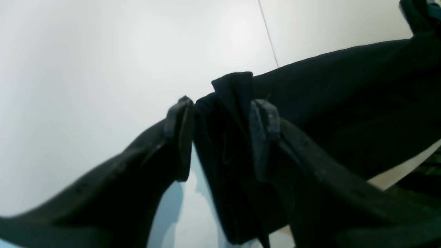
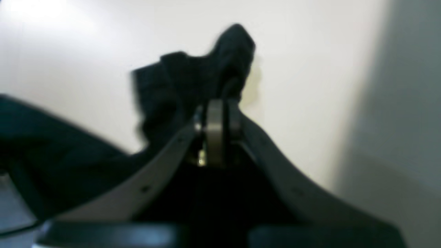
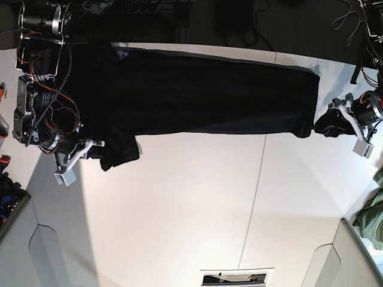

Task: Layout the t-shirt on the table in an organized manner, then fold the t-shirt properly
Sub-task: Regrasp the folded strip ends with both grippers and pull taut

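The black t-shirt [image 3: 203,95] lies stretched in a long band across the far part of the white table [image 3: 197,203]. In the base view my left gripper [image 3: 331,124] is at the shirt's right end. The left wrist view shows that gripper [image 1: 222,103] part open over a bunched fold of the t-shirt [image 1: 344,96], with cloth filling the gap between its fingers. My right gripper [image 3: 96,148] is at the shirt's left end, where a clump of cloth hangs lower. Seen from the right wrist, it [image 2: 216,103] is shut, with crumpled t-shirt [image 2: 193,75] sticking out past its tips.
A thin dark seam [image 3: 257,179] crosses the table. An olive-green garment [image 3: 372,221] lies at the right edge. Grey panels stand at the near corners [image 3: 36,251]. A white sheet [image 3: 236,277] sits at the near edge. Cables and dark equipment [image 3: 149,9] line the far side.
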